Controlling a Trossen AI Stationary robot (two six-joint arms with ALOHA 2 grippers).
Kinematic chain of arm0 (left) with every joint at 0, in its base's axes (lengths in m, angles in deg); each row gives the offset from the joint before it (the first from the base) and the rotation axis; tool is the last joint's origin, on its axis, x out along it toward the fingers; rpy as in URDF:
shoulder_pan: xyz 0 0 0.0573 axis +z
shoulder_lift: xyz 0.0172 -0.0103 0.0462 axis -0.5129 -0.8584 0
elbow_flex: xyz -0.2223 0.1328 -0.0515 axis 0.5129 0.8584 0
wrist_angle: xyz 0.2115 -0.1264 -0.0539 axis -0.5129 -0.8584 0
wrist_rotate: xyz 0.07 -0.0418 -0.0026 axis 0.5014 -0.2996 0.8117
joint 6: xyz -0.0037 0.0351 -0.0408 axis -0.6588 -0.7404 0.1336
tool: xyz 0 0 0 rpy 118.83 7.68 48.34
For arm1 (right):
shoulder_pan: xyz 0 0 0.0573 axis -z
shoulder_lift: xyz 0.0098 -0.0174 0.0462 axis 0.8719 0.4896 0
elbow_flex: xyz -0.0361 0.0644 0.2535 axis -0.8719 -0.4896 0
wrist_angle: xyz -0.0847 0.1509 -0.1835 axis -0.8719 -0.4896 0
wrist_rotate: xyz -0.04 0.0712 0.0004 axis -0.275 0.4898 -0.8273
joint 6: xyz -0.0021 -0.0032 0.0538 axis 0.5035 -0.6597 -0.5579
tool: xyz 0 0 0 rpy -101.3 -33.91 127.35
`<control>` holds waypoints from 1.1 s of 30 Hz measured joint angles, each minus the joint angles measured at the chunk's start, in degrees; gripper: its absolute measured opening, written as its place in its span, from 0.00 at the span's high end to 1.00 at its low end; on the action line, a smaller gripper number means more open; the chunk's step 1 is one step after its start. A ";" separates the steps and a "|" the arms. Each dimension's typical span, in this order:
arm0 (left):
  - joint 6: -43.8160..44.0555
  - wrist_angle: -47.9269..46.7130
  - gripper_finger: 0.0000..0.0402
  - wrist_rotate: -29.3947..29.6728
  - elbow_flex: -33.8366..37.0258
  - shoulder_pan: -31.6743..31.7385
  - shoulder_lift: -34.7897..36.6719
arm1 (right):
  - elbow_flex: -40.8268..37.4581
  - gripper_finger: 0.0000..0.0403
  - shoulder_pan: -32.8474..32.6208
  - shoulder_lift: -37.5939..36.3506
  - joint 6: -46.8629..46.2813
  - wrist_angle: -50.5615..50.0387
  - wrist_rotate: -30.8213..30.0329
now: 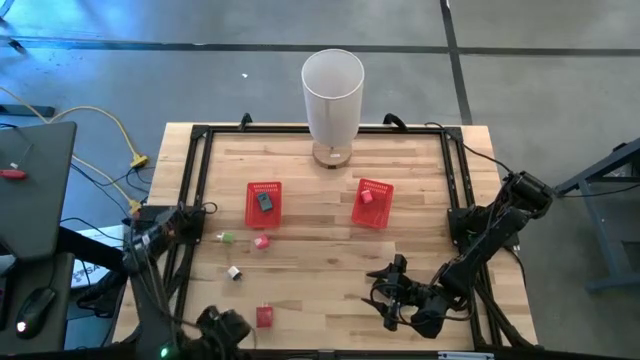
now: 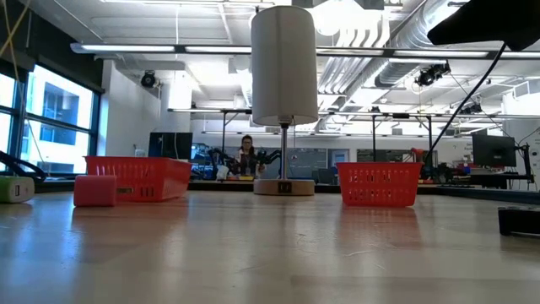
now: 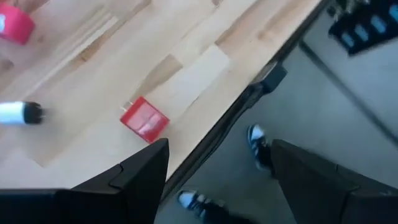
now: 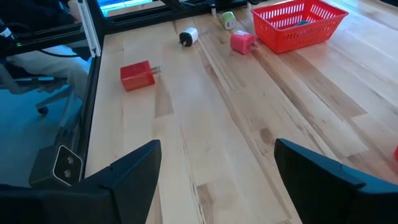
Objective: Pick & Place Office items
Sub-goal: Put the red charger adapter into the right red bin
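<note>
1. We see the right gripper (image 1: pixel 392 298) well above the wood table (image 1: pixel 320 290); its jaws stand apart with nothing between them and touch nothing.
2. Ahead of those jaws lies the red block (image 4: pixel 137 75). Past it sit a white-and-black piece (image 4: pixel 188 36), a pink piece (image 4: pixel 241 42) and a green piece (image 4: pixel 228 20).
3. Beyond the pink piece stands the left basket (image 4: pixel 298 25), holding a dark item (image 1: pixel 264 201).
4. The right basket (image 1: pixel 372 204), off to the side of the right gripper, holds a red item (image 1: pixel 367 197).
5. The right arm (image 1: pixel 490 235) reaches in from the table's side, folded.
6. The left gripper (image 3: pixel 217 180) hangs at the table's near edge, partly over the floor; its jaws are open and empty.
7. Just ahead of its jaws is the same red block (image 3: pixel 144 119), untouched.
8. A white cylinder (image 1: pixel 332 95) stands at the far edge, between the baskets.
</note>
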 joint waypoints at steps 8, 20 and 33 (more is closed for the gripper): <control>9.16 -0.01 0.31 -0.70 0.04 -1.62 -4.77 | 0.00 0.25 -0.30 0.00 0.15 1.08 0.00; 2.82 0.78 0.31 -4.02 0.09 -2.77 -7.87 | -0.02 0.25 -2.84 0.00 -0.40 1.29 -0.02; 8.80 2.76 0.31 -0.51 0.31 -0.76 -8.21 | -0.04 0.25 -4.77 4.19 -0.46 6.71 1.07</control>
